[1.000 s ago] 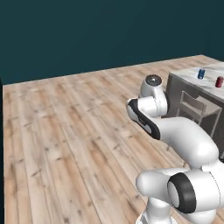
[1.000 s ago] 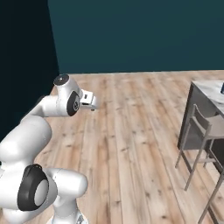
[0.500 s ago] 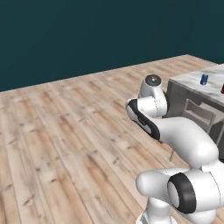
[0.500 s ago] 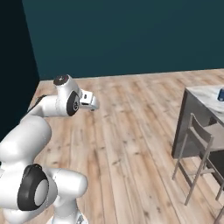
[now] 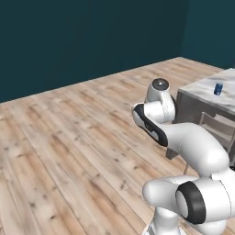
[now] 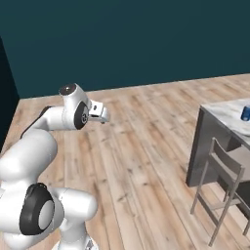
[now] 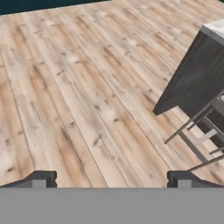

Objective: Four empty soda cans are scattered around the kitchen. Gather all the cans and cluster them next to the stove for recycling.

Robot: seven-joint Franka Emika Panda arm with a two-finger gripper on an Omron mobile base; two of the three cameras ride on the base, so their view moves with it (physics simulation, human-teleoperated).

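A blue soda can (image 5: 218,88) stands on a marble-topped table (image 5: 202,87) at the right; the right base view has the blue can (image 6: 245,113) at its right edge. My gripper (image 7: 111,181) is open, its two fingertips (image 7: 40,179) wide apart with nothing between them, held high over bare wooden floor and well short of the table. The hand (image 6: 99,113) sits folded close to the arm. The red cans and the stove are out of view.
A grey metal chair (image 6: 222,180) is tucked against the table's near side, its legs crossing the hand view's right. Dark teal walls (image 5: 92,36) close off the back. Wide wooden floor (image 5: 69,151) stretches to the left and ahead.
The whole picture has shifted as the base turned and drove: the table and the wall corner sit differently in both base views. The arm keeps its folded pose and the gripper stays open.
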